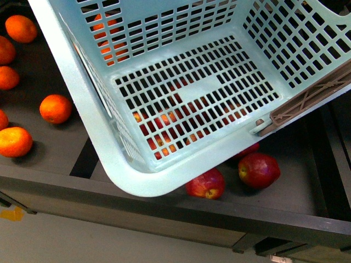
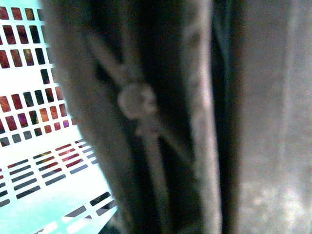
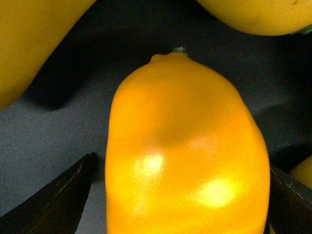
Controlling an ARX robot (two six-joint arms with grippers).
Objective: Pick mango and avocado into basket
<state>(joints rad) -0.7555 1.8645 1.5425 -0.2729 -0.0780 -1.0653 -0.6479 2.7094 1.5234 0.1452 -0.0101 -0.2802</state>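
Two dark fingers (image 3: 58, 200) of the right end effector (image 3: 180, 163) sit spread apart, one each side of the mango (image 3: 185, 136); go lower, stay centered, then squeeze its middle softly.

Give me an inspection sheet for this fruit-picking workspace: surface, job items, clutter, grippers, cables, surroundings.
Surface: dark shelf, fruit lying loose on it.
Job's things: basket empty, tilted, close to the front camera, brown handle at its right side; mango lying on a dark surface; avocado nothing seen.
Clutter: oranges left of the basket; red fruits under and beside it; other yellow fruits near the mango.
Grippers: right gripper open, fingers either side of the mango; left gripper nothing seen, its view blurred.
Cables: nothing seen.
Surroundings: pale floor below the shelf.
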